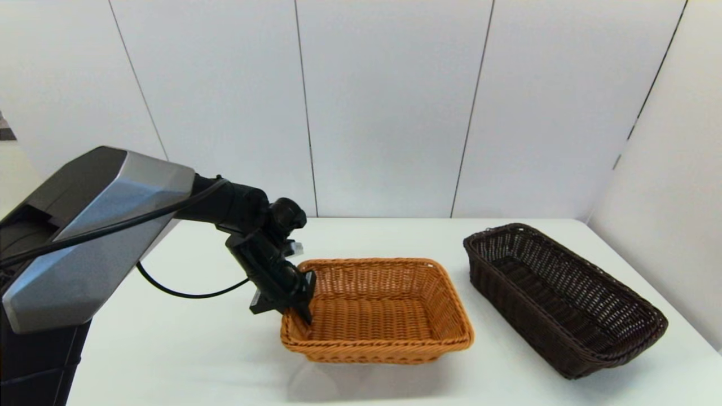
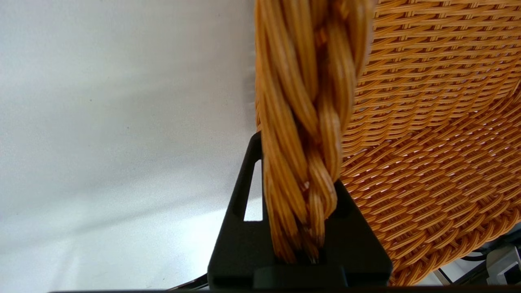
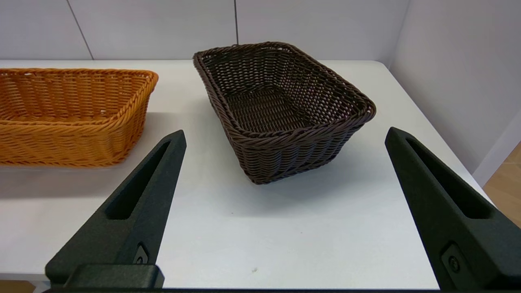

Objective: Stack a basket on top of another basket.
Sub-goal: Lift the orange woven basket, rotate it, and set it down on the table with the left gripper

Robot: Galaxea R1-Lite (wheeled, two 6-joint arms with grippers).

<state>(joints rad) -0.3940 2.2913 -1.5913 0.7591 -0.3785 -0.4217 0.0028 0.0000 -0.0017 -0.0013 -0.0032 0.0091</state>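
The left gripper (image 1: 302, 301) has its fingers (image 2: 244, 228) pinched on the braided rim of the orange basket (image 1: 383, 310), at that basket's left end; in the left wrist view the rim strands (image 2: 303, 122) run down between the two black fingers, one outside the wall and one inside. The orange basket looks slightly raised at the near edge, with a soft shadow on the white surface (image 1: 186, 349) below it, though whether it is fully clear of the surface cannot be told. The dark brown basket (image 1: 564, 299) sits on the surface to the right, well apart from the orange one, angled so its long side runs from far left to near right. The right gripper (image 3: 285, 136) hovers on the near side of the dark brown basket with its fingers spread wide, holding nothing.
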